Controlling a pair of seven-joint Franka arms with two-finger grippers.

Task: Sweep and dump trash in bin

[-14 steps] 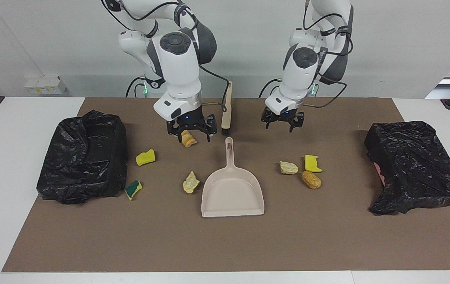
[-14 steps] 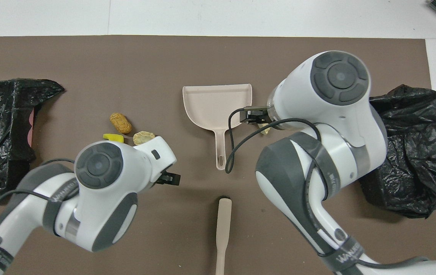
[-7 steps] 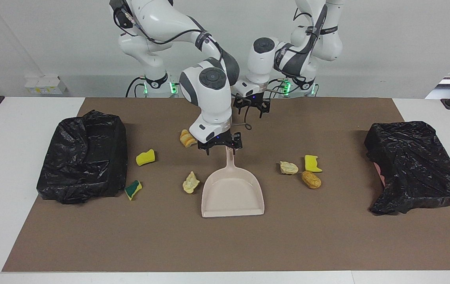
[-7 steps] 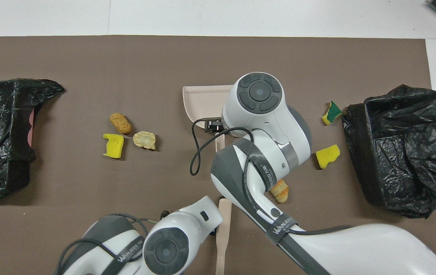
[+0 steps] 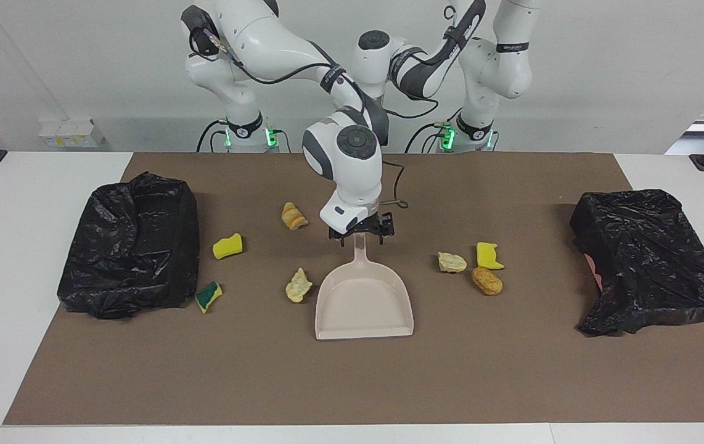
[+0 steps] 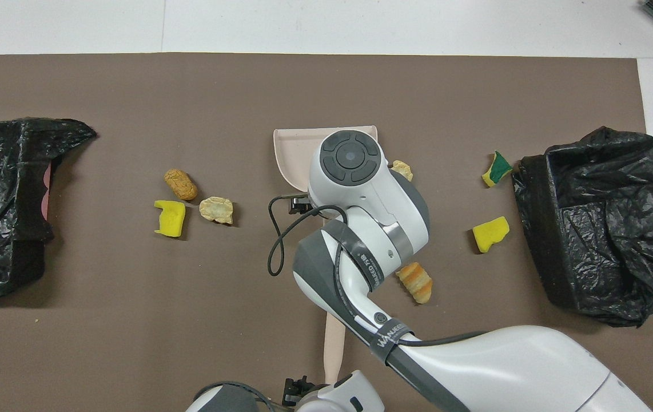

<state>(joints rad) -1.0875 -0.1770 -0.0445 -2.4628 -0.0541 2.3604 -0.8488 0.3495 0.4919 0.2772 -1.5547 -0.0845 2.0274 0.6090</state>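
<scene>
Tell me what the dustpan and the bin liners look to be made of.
Dustpan: apparently moulded plastic, beige with a smooth matte finish, going by its even colour and raised rim. Bin liners: thin black plastic film, judging by the crinkled, glossy folds that catch the light.

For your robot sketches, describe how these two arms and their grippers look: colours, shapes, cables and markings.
Both arms are glossy white with rounded, tube-like segments, dark grey bands at the joints and round grey caps on the joint ends. Loose black cables run along them. A grey band on the right arm carries white lettering. Green lights glow at both bases. The right gripper is small, black and two-fingered; the left gripper is black too, mostly hidden.
</scene>
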